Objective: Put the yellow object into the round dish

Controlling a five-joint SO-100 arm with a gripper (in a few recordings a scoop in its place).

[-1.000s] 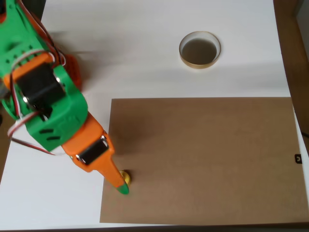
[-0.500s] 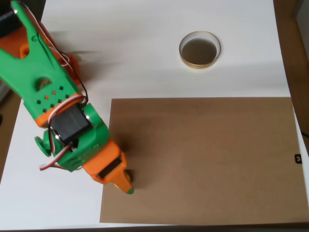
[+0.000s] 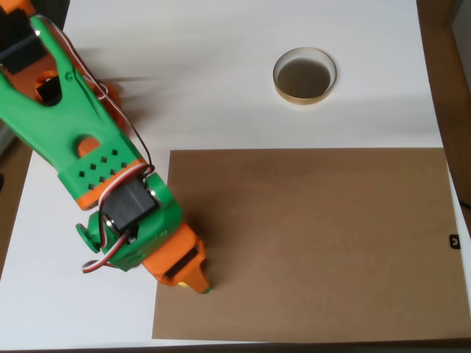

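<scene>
Dish [image 3: 305, 76], round with a pale tan rim and a dark inside, sits on the white table [image 3: 221, 73] at about one o'clock in the overhead view, holding nothing that can be seen. It lies well apart from the arm and just beyond the far edge of the brown cardboard sheet [image 3: 316, 243], which covers the lower right part of the table from three o'clock round to six.

Gripper [image 3: 200, 285], orange with a green tip, points down at about seven o'clock, over the left edge of the cardboard sheet near its lower corner. The yellow object lies mostly hidden under the gripper's orange body, with a bit of it showing at the lower left side of the finger. Whether the fingers are parted or clenched, or clasp anything, cannot be told from above, since the wrist covers them.

Behind the gripper the green and orange arm [image 3: 81, 140] runs up toward ten o'clock, with a black motor block and red and white wires along it. Dark wood shows past the table at three o'clock.
</scene>
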